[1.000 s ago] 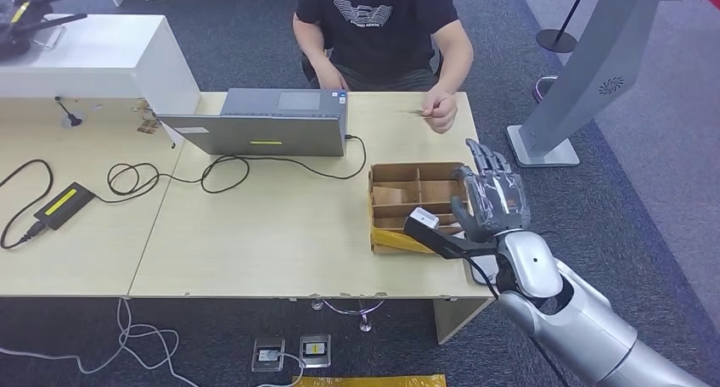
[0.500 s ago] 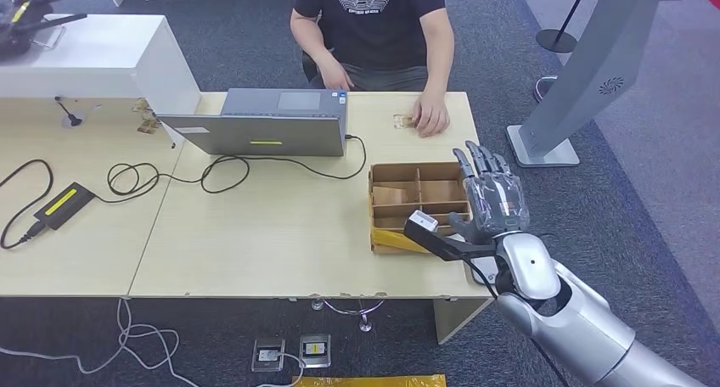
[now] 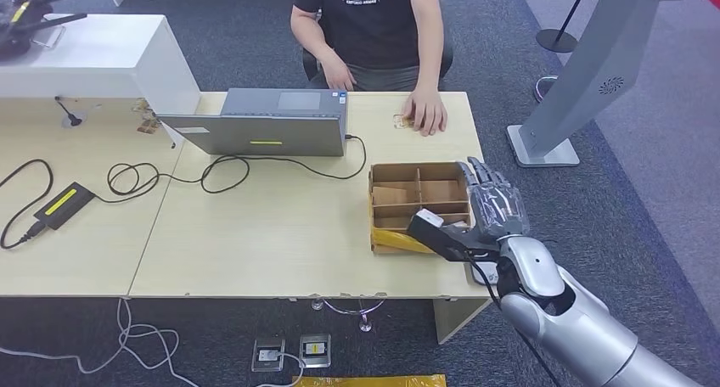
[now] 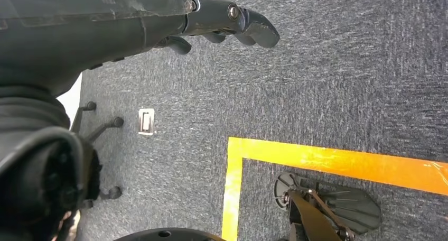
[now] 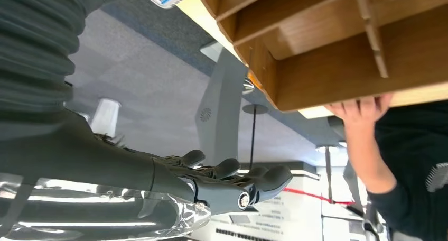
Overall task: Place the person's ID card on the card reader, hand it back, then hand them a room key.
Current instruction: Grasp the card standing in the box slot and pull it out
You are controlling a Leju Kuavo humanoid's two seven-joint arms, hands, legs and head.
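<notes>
The ID card (image 3: 402,121) lies flat on the desk (image 3: 272,226), partly covered by the person's hand (image 3: 424,112). It is judged thin, stiff, light and slippery; an exposed edge is best pinched. The right hand (image 3: 492,207) is held empty, fingers apart, beside the cardboard organiser (image 3: 416,202).

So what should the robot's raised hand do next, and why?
Probably draw back from the person's hand, which presses a small card flat on the table's far edge. The right hand hovers empty beside the cardboard tray, well short of the card.
</notes>
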